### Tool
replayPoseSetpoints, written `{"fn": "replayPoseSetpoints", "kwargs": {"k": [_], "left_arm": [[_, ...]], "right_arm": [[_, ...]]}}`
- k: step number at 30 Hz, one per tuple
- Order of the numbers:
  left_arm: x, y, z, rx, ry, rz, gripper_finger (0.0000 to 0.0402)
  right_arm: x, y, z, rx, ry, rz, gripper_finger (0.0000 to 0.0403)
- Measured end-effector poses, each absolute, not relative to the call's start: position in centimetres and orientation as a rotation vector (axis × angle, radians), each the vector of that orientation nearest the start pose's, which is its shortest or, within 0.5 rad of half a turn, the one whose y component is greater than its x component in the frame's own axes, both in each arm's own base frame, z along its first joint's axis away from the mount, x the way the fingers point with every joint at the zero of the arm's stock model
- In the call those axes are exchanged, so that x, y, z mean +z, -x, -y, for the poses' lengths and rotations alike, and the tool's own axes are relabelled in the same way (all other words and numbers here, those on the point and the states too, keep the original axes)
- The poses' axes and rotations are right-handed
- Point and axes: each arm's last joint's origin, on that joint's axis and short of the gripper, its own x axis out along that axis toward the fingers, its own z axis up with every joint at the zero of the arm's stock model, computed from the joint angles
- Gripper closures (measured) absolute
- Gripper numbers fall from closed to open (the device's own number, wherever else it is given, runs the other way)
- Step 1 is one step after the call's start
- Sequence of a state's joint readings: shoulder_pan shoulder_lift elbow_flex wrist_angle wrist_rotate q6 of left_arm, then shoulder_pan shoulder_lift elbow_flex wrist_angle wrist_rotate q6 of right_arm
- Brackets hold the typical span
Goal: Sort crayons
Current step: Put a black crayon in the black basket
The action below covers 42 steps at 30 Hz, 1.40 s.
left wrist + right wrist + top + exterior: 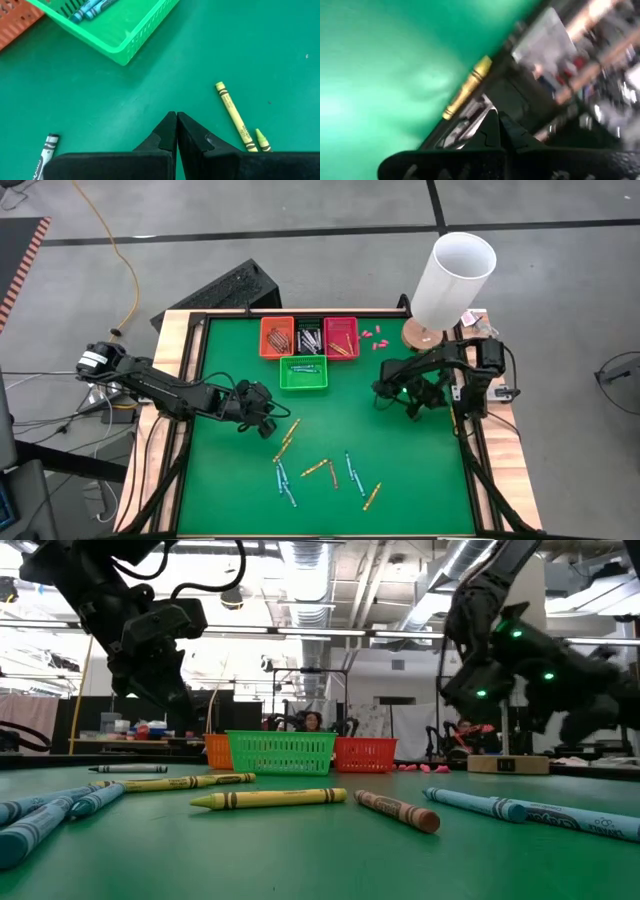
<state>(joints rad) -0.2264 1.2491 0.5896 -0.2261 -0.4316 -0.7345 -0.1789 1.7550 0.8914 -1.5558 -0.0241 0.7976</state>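
Writing: "Crayola" on a blue crayon's wrapper.
My left gripper [176,119]: fingers pressed together, empty, low over the mat left of centre.
My right gripper [496,119]: fingers together, empty, raised at the right edge.
Crayons [322,468]: scattered near; others in the far baskets [303,373].
Surface: green mat [420,460].

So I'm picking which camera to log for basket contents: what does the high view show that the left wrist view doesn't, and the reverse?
Only the high view shows the red plastic basket, the tall white cylinder and the right gripper. Only the left wrist view shows up close the left gripper with its fingers closed and empty. Both show the green plastic basket holding blue crayons.
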Motion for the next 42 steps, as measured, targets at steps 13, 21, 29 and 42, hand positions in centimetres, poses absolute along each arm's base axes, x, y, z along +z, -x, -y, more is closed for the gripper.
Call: {"fn": "replayPoseSetpoints", "kwargs": {"k": [13,21,29,42], "left_arm": [[17.9,-22.4,3.9,0.489,0.380,-0.705,0.0401],[17.9,-22.4,3.9,0.487,0.374,-0.706,0.0401],[17.9,-22.4,3.9,0.487,0.374,-0.706,0.0401],[17.9,-22.4,4.0,0.462,0.394,-0.720,0.0401]], "right_arm": [[12.1,-21.3,9.0,-0.667,-0.174,-2.480,0.0403],[9.4,-19.8,8.0,-0.549,-0.144,-2.635,0.0403],[9.2,-19.4,4.9,-0.320,-0.165,-2.566,0.0403],[10.8,-20.8,3.3,-0.134,-0.220,-2.244,0.0403]]}}
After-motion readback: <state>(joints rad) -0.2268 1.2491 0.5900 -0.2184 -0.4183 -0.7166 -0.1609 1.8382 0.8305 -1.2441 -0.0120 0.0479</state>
